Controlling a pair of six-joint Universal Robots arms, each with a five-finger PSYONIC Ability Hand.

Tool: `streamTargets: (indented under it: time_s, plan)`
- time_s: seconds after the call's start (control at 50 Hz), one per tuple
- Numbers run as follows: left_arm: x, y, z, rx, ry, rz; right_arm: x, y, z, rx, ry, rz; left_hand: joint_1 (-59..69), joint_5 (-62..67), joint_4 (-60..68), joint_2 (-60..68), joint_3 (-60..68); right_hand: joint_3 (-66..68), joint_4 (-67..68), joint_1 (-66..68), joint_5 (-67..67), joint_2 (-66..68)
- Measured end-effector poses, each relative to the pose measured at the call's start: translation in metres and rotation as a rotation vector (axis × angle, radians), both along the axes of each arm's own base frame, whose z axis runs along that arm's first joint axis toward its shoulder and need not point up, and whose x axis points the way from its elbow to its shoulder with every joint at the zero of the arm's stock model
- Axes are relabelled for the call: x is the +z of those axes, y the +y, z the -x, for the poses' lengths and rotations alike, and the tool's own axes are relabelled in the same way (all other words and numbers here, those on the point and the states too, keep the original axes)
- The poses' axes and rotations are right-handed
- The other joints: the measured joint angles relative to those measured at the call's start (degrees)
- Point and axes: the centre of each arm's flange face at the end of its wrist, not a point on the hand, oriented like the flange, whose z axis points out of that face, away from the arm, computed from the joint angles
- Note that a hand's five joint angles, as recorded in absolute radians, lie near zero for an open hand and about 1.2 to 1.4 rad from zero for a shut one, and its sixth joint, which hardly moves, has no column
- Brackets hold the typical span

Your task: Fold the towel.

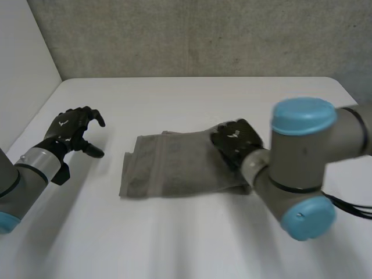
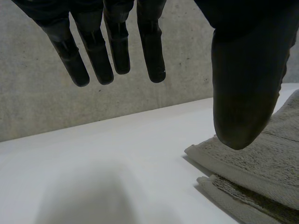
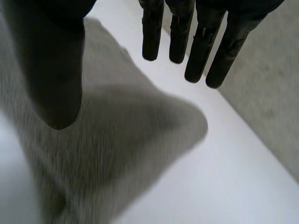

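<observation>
Grey-brown terry towel (image 1: pixel 174 167), folded into a flat layered rectangle, lying mid-table; edges slightly uneven.

left arm (image 1: pixel 26 171): comes in from eight o'clock, forearm angled toward one o'clock.
left hand (image 1: pixel 68 129): out at nine o'clock, fingers (image 2: pixel 152 51) loose and spread, thumb (image 2: pixel 243 93) held apart, nothing in it.
right arm (image 1: pixel 302 168): enters from three o'clock, elbow bent low at five o'clock.
right hand (image 1: pixel 235 141): just off centre toward three o'clock, palm down, fingers (image 3: pixel 201 46) straight, thumb (image 3: pixel 53 74) wide, gripping nothing.
</observation>
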Motion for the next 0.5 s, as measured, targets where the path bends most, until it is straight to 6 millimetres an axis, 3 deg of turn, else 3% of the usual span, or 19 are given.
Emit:
streamTargets:
  time_s: [0.14, 0.24, 0.36, 0.44, 0.5]
  plan:
    - [-0.001, 0.003, 0.002, -0.007, 0.0, -0.005, -0.03, -0.01, 0.037, -0.067, -0.032, -0.054, 0.0, 0.0, 0.0, 0.0, 0.0, 6.6, 6.3, 7.2, 6.2, 6.6]
    - [-0.002, 0.004, 0.003, -0.009, 0.0, -0.008, -0.045, -0.017, 0.052, -0.095, -0.042, -0.057, 0.0, 0.0, 0.0, 0.0, 0.0, 10.4, 10.1, 11.2, 9.7, 10.2]
    - [-0.002, 0.005, 0.005, -0.016, 0.0, -0.009, -0.058, -0.019, 0.058, -0.111, -0.033, -0.07, 0.0, 0.0, 0.0, 0.0, 0.0, 26.6, 26.3, 26.6, 25.7, 27.1]
    - [-0.002, 0.006, 0.006, -0.018, -0.001, -0.009, -0.058, -0.021, 0.059, -0.117, -0.033, -0.07, 0.0, 0.0, 0.0, 0.0, 0.0, 47.9, 48.0, 40.3, 47.4, 48.7]
    - [-0.002, 0.006, 0.006, -0.018, -0.001, -0.009, -0.052, -0.025, 0.06, -0.123, -0.044, -0.052, -0.3, -0.1, -0.2, -0.1, -0.2, 48.7, 49.2, 43.4, 48.2, 49.1]
